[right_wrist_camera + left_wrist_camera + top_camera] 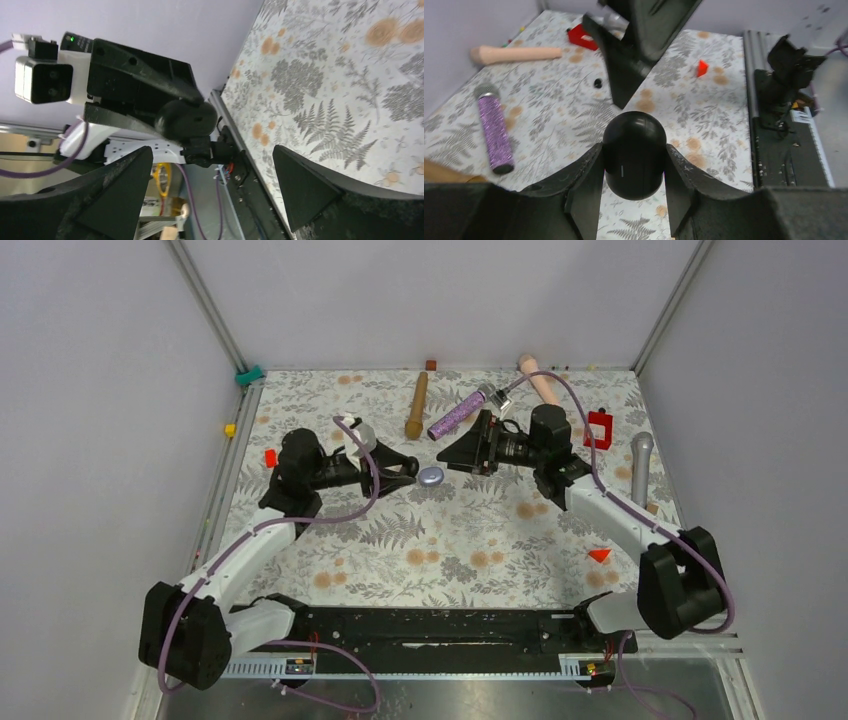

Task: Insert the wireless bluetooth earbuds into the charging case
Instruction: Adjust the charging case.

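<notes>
One glossy black rounded charging case (634,150) sits pinched in the left gripper (412,472), jaws drawn narrow around it, off the floral tablecloth (704,125). We see a faint pale mark on its front, too small to read, and cannot see inside. One tiny black earbud (597,83) lies on the cloth near the right gripper (211,152), which gapes wide, holding nothing.

Robot lab test cell: plain grey walls (400,290), aluminium corner posts (205,300), floral-cloth table (450,540), black mounting rail (430,625).
</notes>
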Robot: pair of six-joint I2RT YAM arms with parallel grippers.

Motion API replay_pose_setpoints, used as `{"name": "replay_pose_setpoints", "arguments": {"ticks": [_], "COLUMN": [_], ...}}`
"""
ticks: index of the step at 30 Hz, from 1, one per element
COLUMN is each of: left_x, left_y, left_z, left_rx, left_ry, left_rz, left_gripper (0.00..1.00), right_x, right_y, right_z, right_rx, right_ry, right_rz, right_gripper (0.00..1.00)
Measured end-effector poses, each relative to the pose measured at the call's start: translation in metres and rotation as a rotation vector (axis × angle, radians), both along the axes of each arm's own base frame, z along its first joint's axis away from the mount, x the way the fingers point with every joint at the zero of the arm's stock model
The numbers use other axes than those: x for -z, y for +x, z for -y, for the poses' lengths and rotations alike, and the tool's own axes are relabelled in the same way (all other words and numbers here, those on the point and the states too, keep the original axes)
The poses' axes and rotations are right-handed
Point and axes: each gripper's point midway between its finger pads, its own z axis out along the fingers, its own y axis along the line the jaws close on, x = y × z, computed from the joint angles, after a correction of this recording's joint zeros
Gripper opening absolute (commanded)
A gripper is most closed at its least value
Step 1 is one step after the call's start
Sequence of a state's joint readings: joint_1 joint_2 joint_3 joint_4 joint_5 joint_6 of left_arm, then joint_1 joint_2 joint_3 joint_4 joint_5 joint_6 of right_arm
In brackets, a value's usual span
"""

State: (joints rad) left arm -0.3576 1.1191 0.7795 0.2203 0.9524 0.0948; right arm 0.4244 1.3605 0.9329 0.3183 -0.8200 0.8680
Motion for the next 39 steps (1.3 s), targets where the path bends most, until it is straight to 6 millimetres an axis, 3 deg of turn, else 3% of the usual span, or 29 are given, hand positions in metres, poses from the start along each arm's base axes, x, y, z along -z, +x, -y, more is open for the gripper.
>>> {"name": "replay_pose_setpoints", "arguments": {"ticks": [5,10,15,20,31,39], "left_x": [-0.007,-0.023,-0.040,-0.040,-0.033,-0.032], "left_y": [-0.020,-0.034,-0.049,-0.050,-0.048,-0.047], "left_z": [0.007,0.011,0.015,0.019,0.021,0.022], "left_rx": [0.082,0.125,0.161,0.171,0.165,0.162], "left_ry": [-0.157,-0.281,-0.352,-0.370,-0.376,-0.379], "left_rz": [0.032,0.060,0.122,0.115,0.100,0.100], "left_gripper": [0.29,0.30,0.32,0.33,0.34,0.35], "right_x": [0.016,0.009,0.004,-0.003,-0.028,-0.030], "right_y": [0.000,-0.003,-0.020,-0.037,-0.044,-0.067], "right_z": [-0.008,-0.013,-0.024,-0.038,-0.039,-0.053], "right_rx": [-0.031,-0.045,-0.079,-0.127,-0.158,-0.228], "right_ry": [0.081,0.171,0.230,0.253,0.337,0.342], "right_rz": [-0.115,-0.152,-0.173,-0.186,-0.182,-0.202], "right_gripper": [0.99,0.99,1.00,1.00,0.99,0.96]}}
